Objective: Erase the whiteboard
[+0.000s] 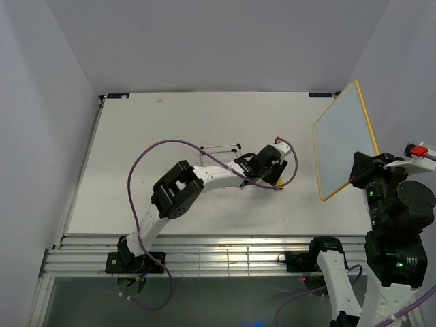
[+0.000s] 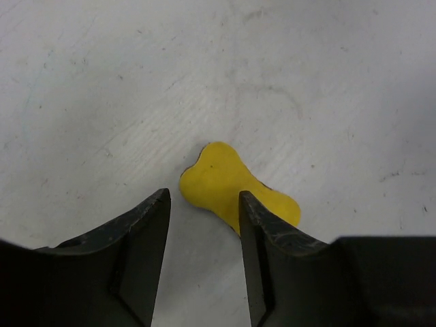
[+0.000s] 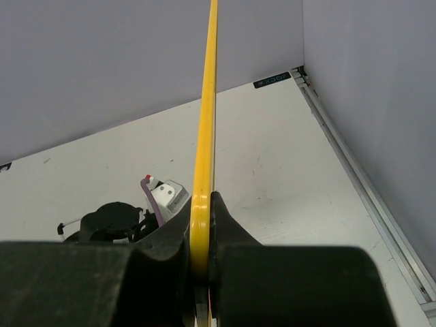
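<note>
Right gripper (image 3: 200, 204) pinches the plain white, yellow-framed whiteboard (image 1: 344, 143), raised over the table's (image 1: 170, 122) right edge; left gripper (image 2: 204, 196) stands half-open, empty.

Plain white face is showing on yellow-framed rectangular whiteboard (image 1: 343, 143); solid yellow bone-shaped sponge eraser (image 2: 231, 184) is lying on off-white, grey-scuffed table (image 1: 136, 136); purple cable (image 1: 170, 142) is looping over white-and-black left arm (image 1: 211, 176).

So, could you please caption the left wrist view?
Left gripper, jaws apart, above the yellow eraser on the white table.
</note>
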Controlling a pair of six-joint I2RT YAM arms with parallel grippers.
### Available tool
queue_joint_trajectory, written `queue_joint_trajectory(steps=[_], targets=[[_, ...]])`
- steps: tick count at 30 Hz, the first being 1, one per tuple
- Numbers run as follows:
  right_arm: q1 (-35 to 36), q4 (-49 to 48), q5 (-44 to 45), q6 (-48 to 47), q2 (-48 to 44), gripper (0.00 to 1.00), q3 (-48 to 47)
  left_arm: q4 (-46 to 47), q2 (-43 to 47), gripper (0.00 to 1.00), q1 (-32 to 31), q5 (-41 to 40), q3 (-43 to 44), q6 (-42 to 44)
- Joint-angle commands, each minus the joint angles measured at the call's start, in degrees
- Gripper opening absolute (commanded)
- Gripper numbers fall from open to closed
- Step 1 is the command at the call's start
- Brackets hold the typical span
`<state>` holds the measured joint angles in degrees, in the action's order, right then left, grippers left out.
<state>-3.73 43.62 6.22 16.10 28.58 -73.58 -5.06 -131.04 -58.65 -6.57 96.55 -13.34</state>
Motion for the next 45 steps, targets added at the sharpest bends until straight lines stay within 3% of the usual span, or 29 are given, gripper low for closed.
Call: queue_joint_trajectory(steps=[1,4,6,8,12,18,24,30,36,45], targets=[[0.21,-6.97,-2.34,-0.80,1.83,0.08,-2.36,-3.55,6.23,0.56,-0.15,1.74,-1.90,1.57],[0.21,-6.62,-4.10,-1.94,3.50,0.08,-1.74,-4.17,8.08,0.57,-0.15,1.56,-0.67,-0.01],[0.21,-6.09,-4.46,-3.08,4.90,0.08,-1.65,-4.52,8.61,0.73,-0.41,-0.28,-0.14,-1.41],[0.21,-5.82,-4.64,-4.05,5.43,0.08,-1.65,-6.71,8.70,0.77,-0.76,-3.09,0.39,-2.73],[0.21,-4.94,-3.93,-6.69,7.36,0.08,-1.22,-10.84,9.05,0.98,-3.39,-14.30,1.18,-10.37],[0.21,-5.21,-1.91,-8.36,7.54,0.08,0.98,-12.16,6.60,0.98,-6.47,-21.91,3.90,-21.72],[0.21,-5.30,-3.41,-8.54,7.11,0.08,2.21,-12.78,3.00,0.98,-7.26,-25.07,11.36,-22.34],[0.21,-5.03,-2.97,-9.15,6.49,0.08,1.69,-21.12,-5.09,0.92,-7.35,-30.60,21.91,-21.20],[0.21,-5.21,-3.14,-9.16,5.96,0.08,2.04,-22.89,-6.77,0.83,-7.44,-32.54,21.40,-22.86],[0.21,-5.30,-4.28,-9.33,5.96,0.08,2.13,-23.50,-9.32,0.80,-7.70,-30.78,22.10,-25.06]])
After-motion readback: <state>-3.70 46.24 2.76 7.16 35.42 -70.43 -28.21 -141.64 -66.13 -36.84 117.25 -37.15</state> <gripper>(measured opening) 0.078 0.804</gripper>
